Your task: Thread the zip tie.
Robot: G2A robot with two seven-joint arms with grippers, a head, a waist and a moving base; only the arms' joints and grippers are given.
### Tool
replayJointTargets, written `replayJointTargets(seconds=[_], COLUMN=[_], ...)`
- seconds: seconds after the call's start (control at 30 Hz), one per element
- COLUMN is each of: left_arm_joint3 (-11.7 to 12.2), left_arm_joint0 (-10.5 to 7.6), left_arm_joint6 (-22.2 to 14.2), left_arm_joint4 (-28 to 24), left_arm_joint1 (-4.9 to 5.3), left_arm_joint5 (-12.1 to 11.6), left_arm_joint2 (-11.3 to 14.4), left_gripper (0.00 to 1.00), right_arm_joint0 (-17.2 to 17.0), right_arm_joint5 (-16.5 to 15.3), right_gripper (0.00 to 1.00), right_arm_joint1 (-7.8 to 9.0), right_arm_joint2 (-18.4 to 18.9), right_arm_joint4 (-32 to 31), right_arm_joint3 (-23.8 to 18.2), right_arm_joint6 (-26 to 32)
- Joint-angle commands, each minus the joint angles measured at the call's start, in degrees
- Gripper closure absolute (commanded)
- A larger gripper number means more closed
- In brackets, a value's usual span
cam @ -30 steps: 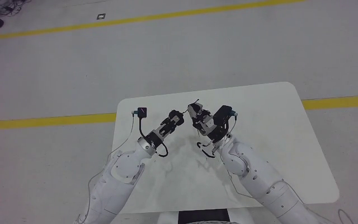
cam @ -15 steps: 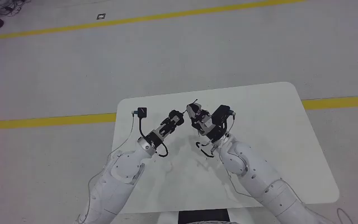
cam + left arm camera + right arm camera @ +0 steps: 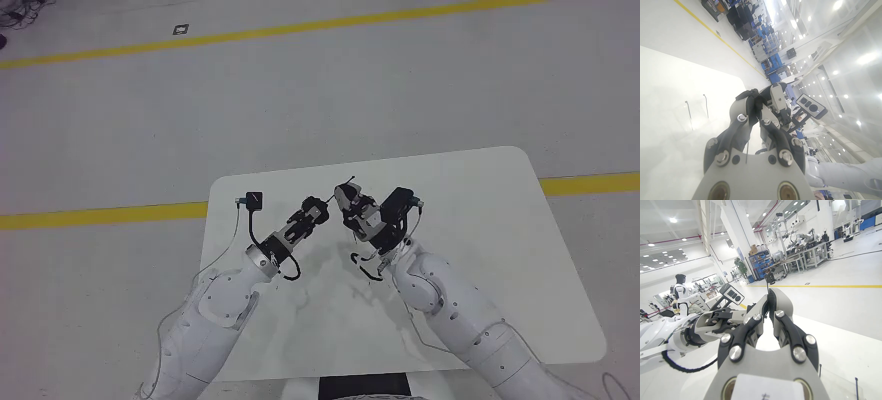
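Black zip tie (image 3: 767, 285) in right claw (image 3: 769, 299)

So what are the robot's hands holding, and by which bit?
The right gripper pinches a black zip tie by its strap, with one end poking out beyond it. The left gripper pinches a thin black strap too; where along it is hidden.

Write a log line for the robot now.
left gripper: shut on tie | right gripper: shut on tie | spare ties: on table

Bright overhead lamps (image 3: 673, 219), glaring table (image 3: 668, 85)
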Motion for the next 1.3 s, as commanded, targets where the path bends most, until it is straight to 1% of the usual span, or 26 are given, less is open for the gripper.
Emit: replayJointTargets(seconds=[0.0,0.57,1.27], left_arm_joint3=[0.0,0.0,0.0], left_arm_joint0=[0.0,0.0,0.0], left_arm_joint6=[0.0,0.0,0.0], left_arm_joint4=[0.0,0.0,0.0], left_arm_joint1=[0.0,0.0,0.0], left_arm_joint5=[0.0,0.0,0.0], left_arm_joint2=[0.0,0.0,0.0], left_gripper=[1.0,1.0,1.0], right_arm_joint0=[0.0,0.6,1.4], right_arm_joint5=[0.0,0.0,0.0], right_gripper=[1.0,1.0,1.0], right_arm_joint1=[0.01,-0.28,-0.32], right_arm_joint2=[0.0,-0.2,-1.3], right_arm_joint4=[-0.1,0.3,0.5], right_arm_joint3=[-0.1,1.2,1.4], right_arm_joint6=[0.0,0.7,0.5])
